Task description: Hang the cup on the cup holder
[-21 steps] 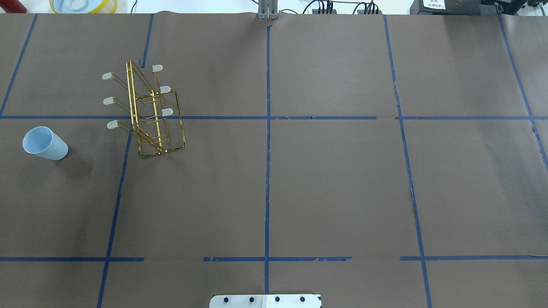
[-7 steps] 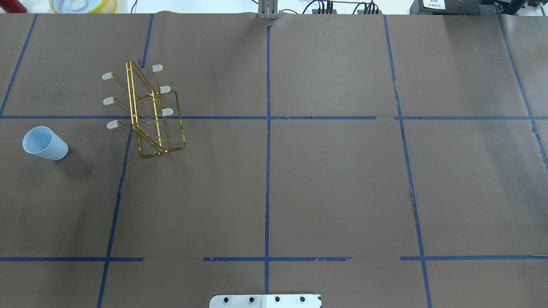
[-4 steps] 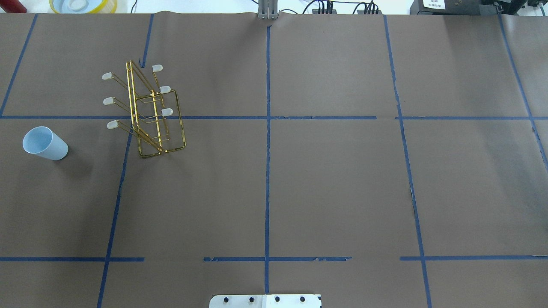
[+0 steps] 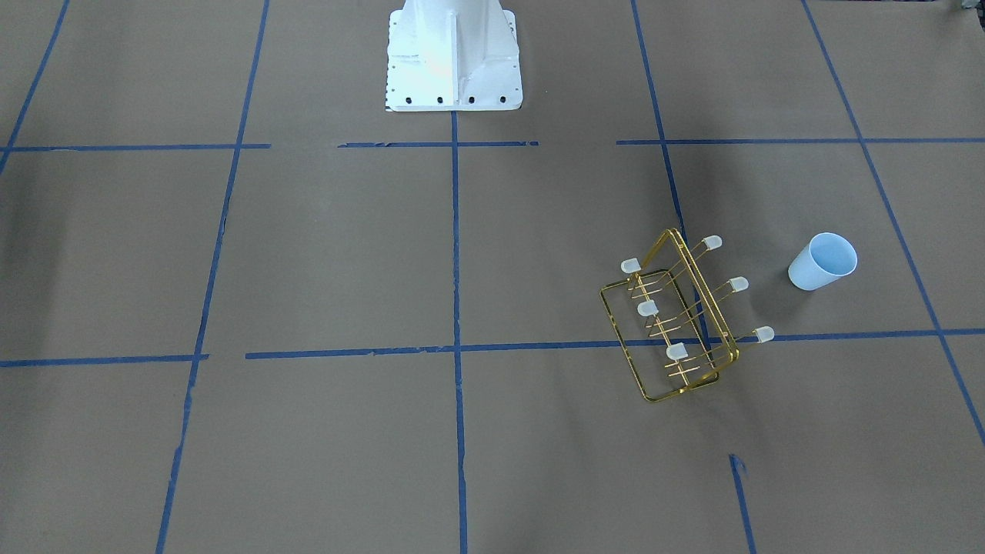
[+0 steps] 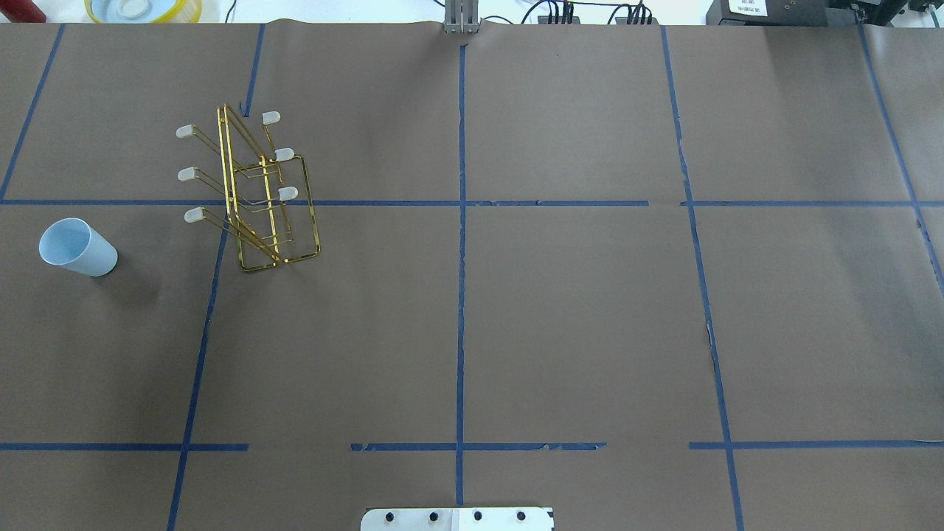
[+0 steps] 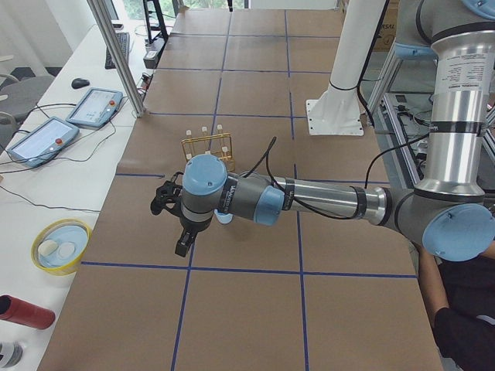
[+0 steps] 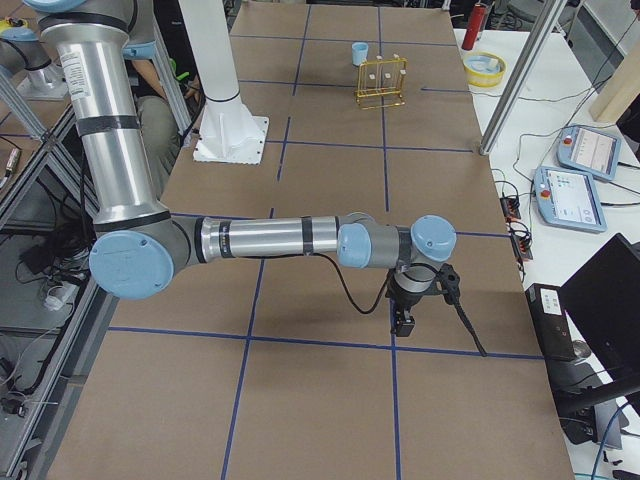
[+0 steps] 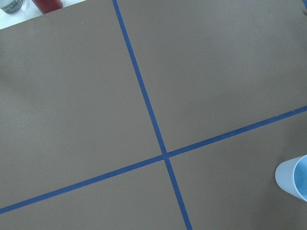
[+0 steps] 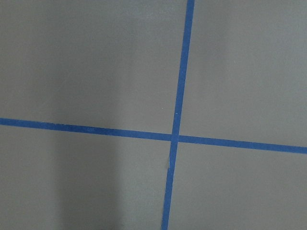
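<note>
The cup (image 5: 77, 248) stands upright, mouth up, near the table's left edge; it also shows in the front view (image 4: 823, 261), far off in the right side view (image 7: 359, 52), and at the right edge of the left wrist view (image 8: 293, 178). The cup holder (image 5: 254, 192) stands to the right of it, apart from it, with nothing on its prongs (image 4: 677, 323). My left gripper (image 6: 172, 220) hovers over the table's left end near the cup. My right gripper (image 7: 420, 305) hovers over the far right end. Each shows only in a side view, so I cannot tell open or shut.
A yellow-rimmed bowl (image 6: 60, 246) and a red cylinder (image 6: 23, 311) lie off the table's far left corner. Pendant tablets (image 6: 93, 107) and a metal post (image 6: 116, 54) stand along the far edge. The white robot base (image 4: 452, 54) is at the near middle.
</note>
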Action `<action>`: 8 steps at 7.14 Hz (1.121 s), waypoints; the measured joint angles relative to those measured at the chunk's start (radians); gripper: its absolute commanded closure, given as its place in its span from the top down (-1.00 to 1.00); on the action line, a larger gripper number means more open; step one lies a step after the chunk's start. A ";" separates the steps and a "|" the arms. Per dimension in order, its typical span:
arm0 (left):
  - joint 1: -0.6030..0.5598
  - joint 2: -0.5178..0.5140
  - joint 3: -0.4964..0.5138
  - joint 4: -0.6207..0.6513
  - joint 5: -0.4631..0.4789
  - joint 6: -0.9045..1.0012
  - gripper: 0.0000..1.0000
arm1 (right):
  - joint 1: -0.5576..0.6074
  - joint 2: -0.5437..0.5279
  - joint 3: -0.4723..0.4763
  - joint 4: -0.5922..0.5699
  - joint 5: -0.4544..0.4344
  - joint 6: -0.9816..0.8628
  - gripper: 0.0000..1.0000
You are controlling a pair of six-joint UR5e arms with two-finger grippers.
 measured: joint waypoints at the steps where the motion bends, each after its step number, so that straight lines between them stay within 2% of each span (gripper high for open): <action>1: 0.023 -0.007 -0.008 -0.028 -0.001 -0.049 1.00 | 0.000 0.000 0.000 0.000 0.000 0.000 1.00; 5: 0.123 0.005 -0.090 -0.257 0.013 -0.373 1.00 | 0.001 0.000 0.000 0.000 0.000 0.000 1.00; 6: 0.166 0.006 -0.105 -0.346 0.056 -0.496 1.00 | 0.001 0.000 0.000 0.000 0.000 0.000 1.00; 8: 0.268 0.044 -0.160 -0.548 0.242 -0.704 1.00 | 0.001 0.000 0.000 0.000 0.000 0.000 1.00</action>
